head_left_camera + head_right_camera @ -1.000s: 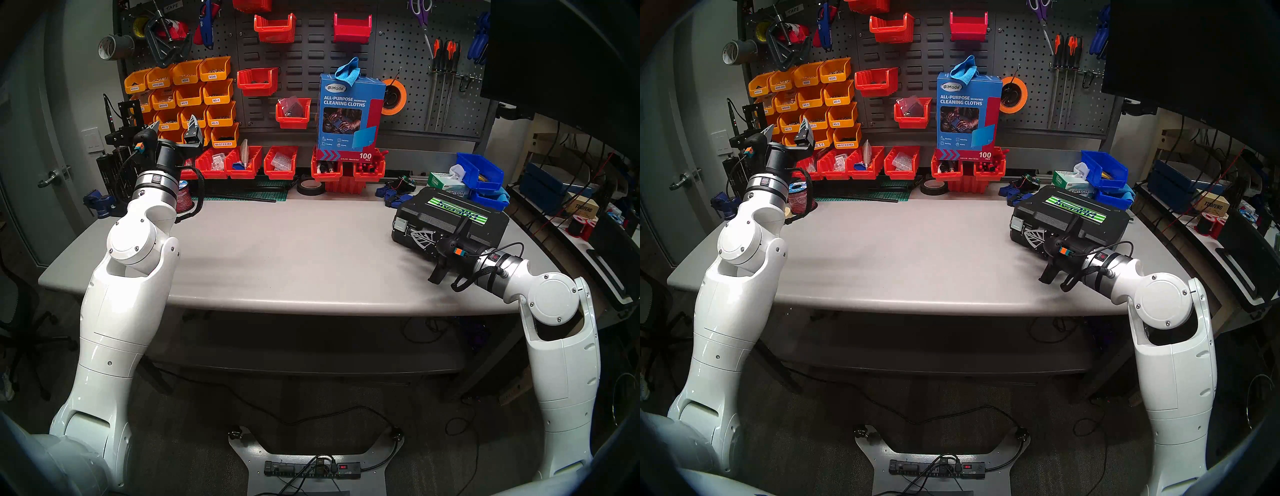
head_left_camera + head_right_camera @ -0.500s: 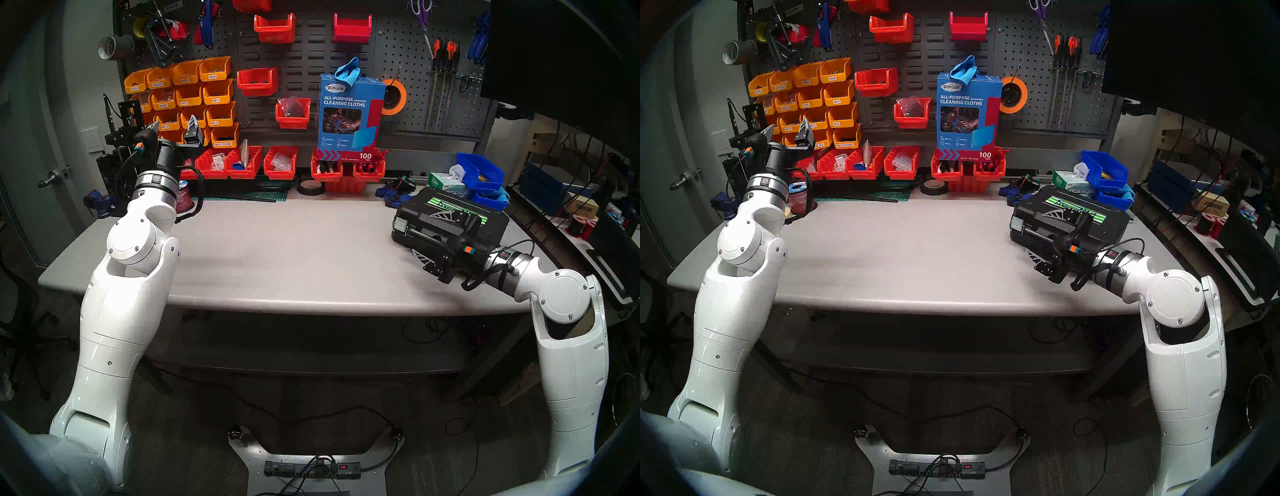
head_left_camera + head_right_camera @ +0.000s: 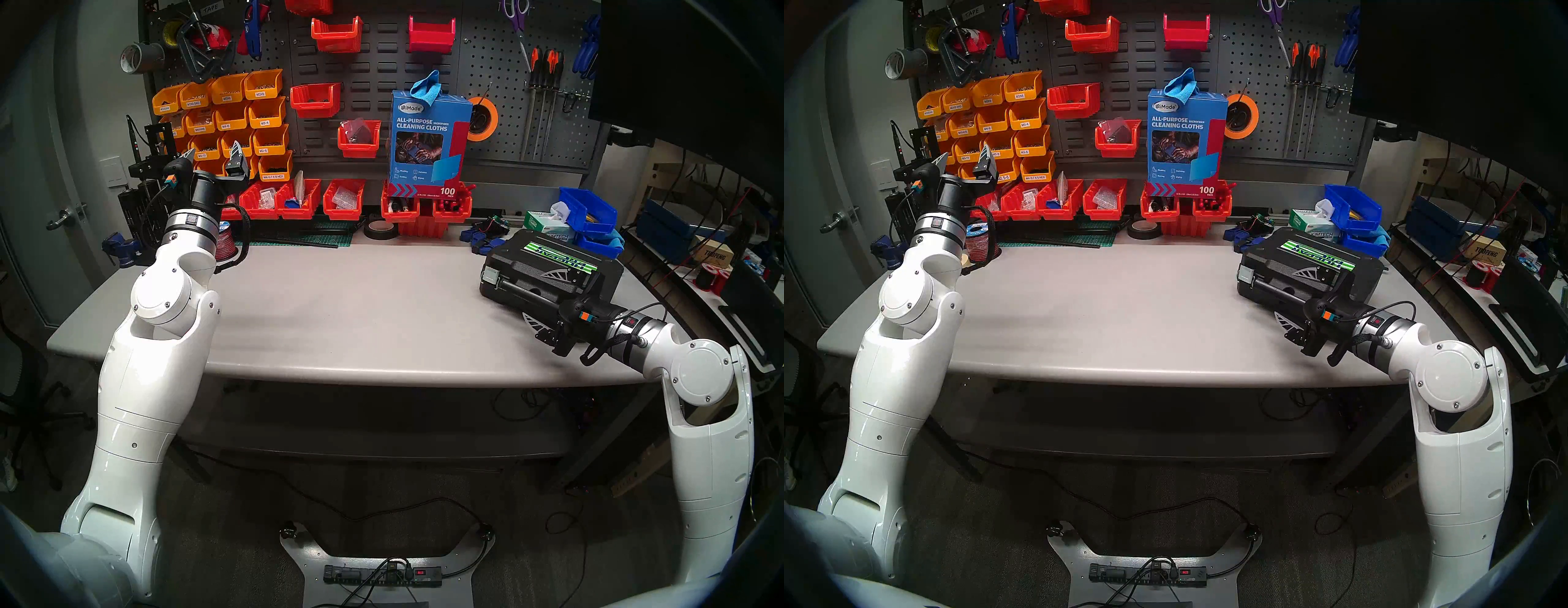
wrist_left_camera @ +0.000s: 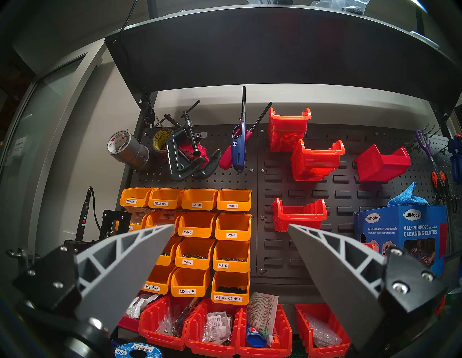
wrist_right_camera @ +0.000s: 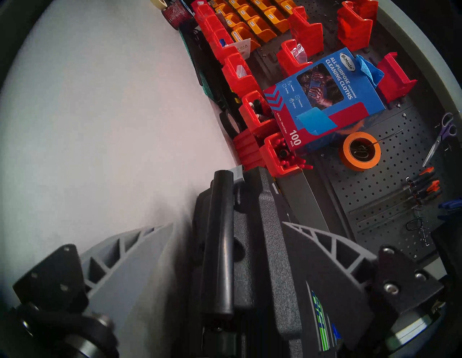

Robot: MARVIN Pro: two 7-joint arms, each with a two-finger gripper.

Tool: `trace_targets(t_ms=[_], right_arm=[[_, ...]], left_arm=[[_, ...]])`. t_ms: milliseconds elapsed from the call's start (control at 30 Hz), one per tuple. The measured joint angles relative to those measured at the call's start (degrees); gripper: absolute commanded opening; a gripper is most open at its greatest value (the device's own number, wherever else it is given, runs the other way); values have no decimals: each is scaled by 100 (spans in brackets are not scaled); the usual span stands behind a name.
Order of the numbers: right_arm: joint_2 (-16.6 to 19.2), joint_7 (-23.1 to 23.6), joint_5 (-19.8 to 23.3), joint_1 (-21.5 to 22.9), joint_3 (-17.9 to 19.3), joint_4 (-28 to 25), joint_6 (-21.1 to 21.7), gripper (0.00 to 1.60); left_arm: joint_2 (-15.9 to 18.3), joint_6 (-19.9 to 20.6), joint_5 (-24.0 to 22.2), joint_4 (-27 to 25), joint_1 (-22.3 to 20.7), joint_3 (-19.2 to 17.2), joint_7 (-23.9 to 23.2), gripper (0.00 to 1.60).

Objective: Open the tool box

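Note:
The black tool box (image 3: 530,265) lies with its lid up at the right of the grey table (image 3: 339,305), its green-and-white label (image 3: 560,254) facing up. A silver latch (image 3: 491,276) shows at its front left corner. My right gripper (image 3: 545,297) is open at the box's front edge, one finger over the lid and one low by the table. In the right wrist view the black handle (image 5: 220,237) and the lid's edge (image 5: 272,250) lie between the spread fingers (image 5: 140,255). My left gripper (image 3: 213,150) hangs open and empty, raised at the far left in front of the orange bins.
Blue bins (image 3: 587,210) and a tissue box (image 3: 547,223) stand right behind the tool box. The blue cleaning-cloths box (image 3: 428,140) sits on red bins (image 3: 424,208) at the back. A black tape roll (image 3: 380,229) lies nearby. The table's right edge is close to the box.
My right gripper went from shut to open, turned at the wrist and drew back to the right along the box's front. The left arm has not moved.

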Motion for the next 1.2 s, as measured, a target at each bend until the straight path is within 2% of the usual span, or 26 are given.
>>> trace_targets(t_ms=[167, 333, 367, 400, 433, 467, 500, 567, 933, 1100, 1200], right_arm=[[6, -36, -141, -83, 60, -9, -60, 160], [41, -120, -418, -140, 53, -1, -164, 153], [50, -134, -471, -148, 49, 4, -188, 143], [59, -151, -525, -159, 44, 12, -216, 114], [65, -160, -555, -164, 41, 16, -232, 94], [75, -178, -607, -168, 30, 30, -264, 67], [80, -188, -634, -168, 19, 39, -281, 54], [92, -209, -693, -162, -18, 65, -322, 0], [103, -415, -842, 5, -198, 307, -506, 0], [101, -417, -584, 60, -218, 440, -675, 0], [94, -336, -260, 57, -245, 463, -858, 0]], left_arm=[[0, 0, 0, 0, 0, 0, 0, 160], [0, 0, 0, 0, 0, 0, 0, 160], [0, 0, 0, 0, 0, 0, 0, 160], [0, 0, 0, 0, 0, 0, 0, 160], [0, 0, 0, 0, 0, 0, 0, 160], [0, 0, 0, 0, 0, 0, 0, 160], [0, 0, 0, 0, 0, 0, 0, 160], [0, 0, 0, 0, 0, 0, 0, 160], [0, 0, 0, 0, 0, 0, 0, 160], [0, 0, 0, 0, 0, 0, 0, 160], [0, 0, 0, 0, 0, 0, 0, 160]])
